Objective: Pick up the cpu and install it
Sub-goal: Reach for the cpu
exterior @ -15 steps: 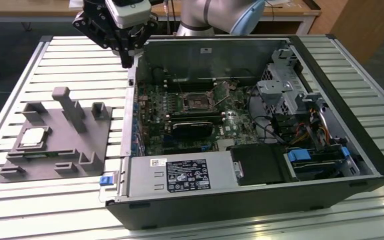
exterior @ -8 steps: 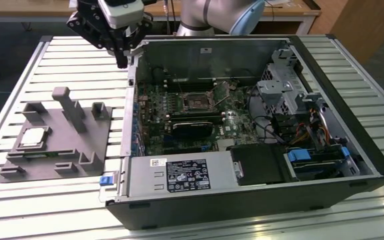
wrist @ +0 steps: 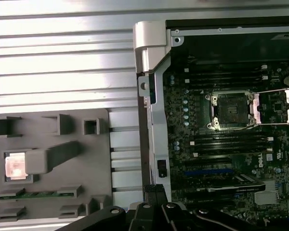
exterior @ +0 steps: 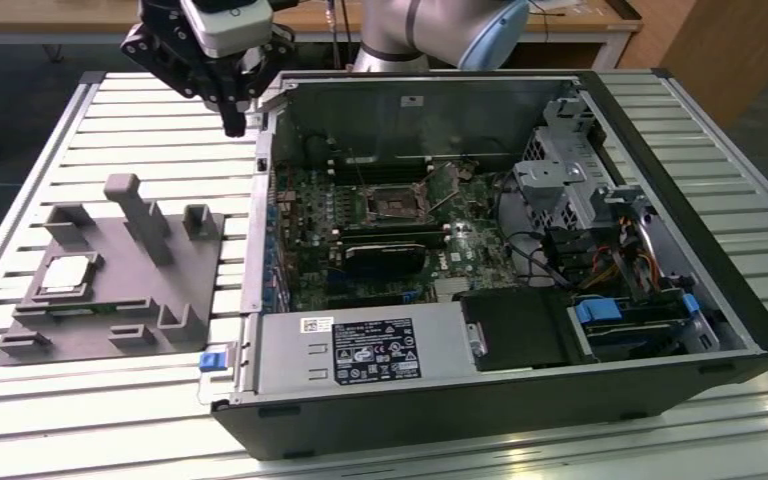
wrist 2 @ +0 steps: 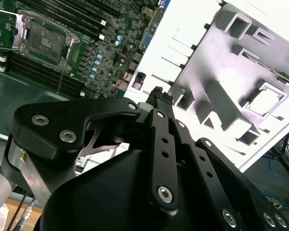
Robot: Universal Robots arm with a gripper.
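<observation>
Slatted metal table (exterior: 77,420) carries an open black computer case (exterior: 491,425) on the exterior view's right. A grey fixture plate (exterior: 211,270) lies just beside the case on the exterior view's left. Inside the case lies the green motherboard (exterior: 304,230), and the metal frame of its square socket (exterior: 394,203) is swung open. The gripper (exterior: 235,122) hangs above the table beside the case's side wall, near its far corner, pointing down. Its jaws are pressed together with nothing between them. The cpu (exterior: 67,275) sits flat in a recess of the fixture plate, silver top up, well apart from the gripper and the socket.
</observation>
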